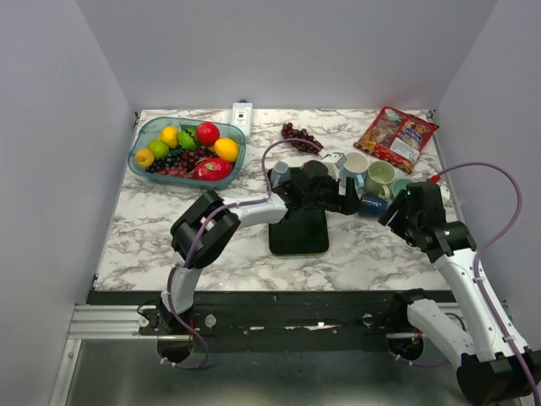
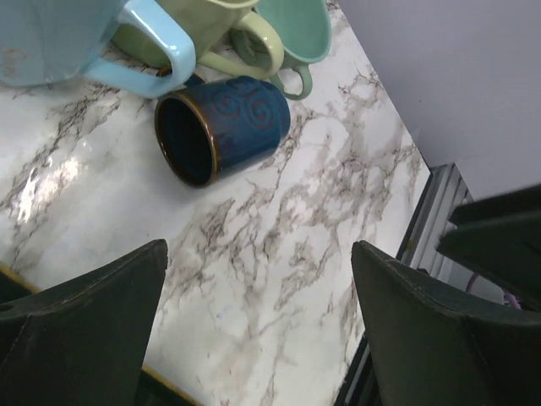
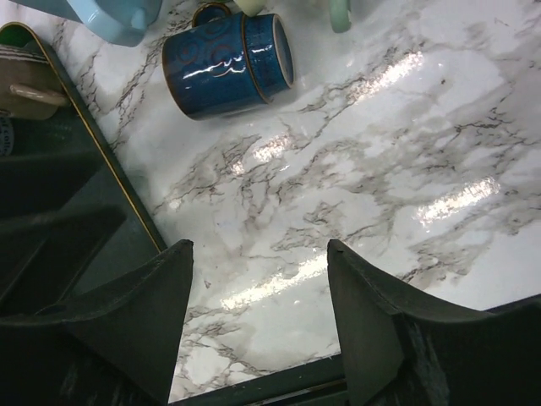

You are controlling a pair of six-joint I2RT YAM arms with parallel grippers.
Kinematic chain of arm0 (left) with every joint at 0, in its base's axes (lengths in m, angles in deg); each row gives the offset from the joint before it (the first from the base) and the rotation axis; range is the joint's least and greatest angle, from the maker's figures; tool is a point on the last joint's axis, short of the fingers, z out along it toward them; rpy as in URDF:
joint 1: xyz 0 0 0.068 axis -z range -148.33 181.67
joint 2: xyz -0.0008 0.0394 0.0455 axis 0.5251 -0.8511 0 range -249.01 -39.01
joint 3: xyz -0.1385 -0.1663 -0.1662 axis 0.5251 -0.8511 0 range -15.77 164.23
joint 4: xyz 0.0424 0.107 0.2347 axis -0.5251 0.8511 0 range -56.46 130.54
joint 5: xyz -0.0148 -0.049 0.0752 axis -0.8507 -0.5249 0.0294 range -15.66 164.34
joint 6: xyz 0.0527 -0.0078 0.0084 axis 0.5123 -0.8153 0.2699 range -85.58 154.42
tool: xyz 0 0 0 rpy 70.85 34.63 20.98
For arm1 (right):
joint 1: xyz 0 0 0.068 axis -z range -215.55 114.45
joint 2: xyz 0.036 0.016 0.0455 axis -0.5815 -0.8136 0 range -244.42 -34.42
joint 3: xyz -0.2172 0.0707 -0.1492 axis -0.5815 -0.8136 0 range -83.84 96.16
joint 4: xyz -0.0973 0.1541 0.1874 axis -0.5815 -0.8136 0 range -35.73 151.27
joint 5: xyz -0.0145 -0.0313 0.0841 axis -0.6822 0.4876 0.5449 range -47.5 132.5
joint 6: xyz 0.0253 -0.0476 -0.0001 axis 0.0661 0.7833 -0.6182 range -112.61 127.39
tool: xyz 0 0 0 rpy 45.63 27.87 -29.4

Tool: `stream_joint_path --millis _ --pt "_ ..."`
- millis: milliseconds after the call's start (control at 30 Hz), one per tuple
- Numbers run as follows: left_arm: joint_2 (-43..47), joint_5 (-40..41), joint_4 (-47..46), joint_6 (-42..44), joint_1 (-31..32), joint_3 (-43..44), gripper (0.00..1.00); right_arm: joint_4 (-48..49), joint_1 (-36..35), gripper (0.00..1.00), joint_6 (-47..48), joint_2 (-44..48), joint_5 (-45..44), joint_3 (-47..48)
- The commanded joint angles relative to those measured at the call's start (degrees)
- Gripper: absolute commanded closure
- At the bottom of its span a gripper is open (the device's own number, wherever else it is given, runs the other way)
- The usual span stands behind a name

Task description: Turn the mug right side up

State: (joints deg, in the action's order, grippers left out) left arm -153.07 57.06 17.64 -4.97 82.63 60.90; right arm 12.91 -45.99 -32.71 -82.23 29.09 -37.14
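A dark blue mug lies on its side on the marble table, among the upright mugs. In the left wrist view the blue mug shows its open mouth. In the right wrist view the blue mug shows its side, with its handle at the top. My left gripper reaches in from the left, just short of the mug. It is open and empty. My right gripper is just right of the mug, also open and empty. Neither gripper touches the mug.
A light blue mug, a pale green mug and a teal mug stand right behind the blue one. A black pad lies left of it. A fruit bowl, grapes and a snack packet are farther back.
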Motion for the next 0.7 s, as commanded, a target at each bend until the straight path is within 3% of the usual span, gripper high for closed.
stream_joint_path --millis 0,300,533,667 --pt "-6.69 0.66 -6.95 -2.0 0.1 5.42 0.02 -4.9 0.07 0.28 -0.86 2.46 -2.68 1.91" --pt "-15.92 3.74 -7.04 -1.38 0.81 14.74 0.11 -9.82 0.07 0.28 -0.69 6.68 -2.41 2.78" --pt "-20.32 3.04 -5.37 -2.44 1.68 20.01 0.32 -13.42 -0.02 0.28 -0.33 8.87 -4.25 3.84" --pt "-21.81 3.13 -3.88 -3.23 2.39 21.16 0.39 -14.57 -0.02 0.28 -0.33 9.93 -4.43 4.71"
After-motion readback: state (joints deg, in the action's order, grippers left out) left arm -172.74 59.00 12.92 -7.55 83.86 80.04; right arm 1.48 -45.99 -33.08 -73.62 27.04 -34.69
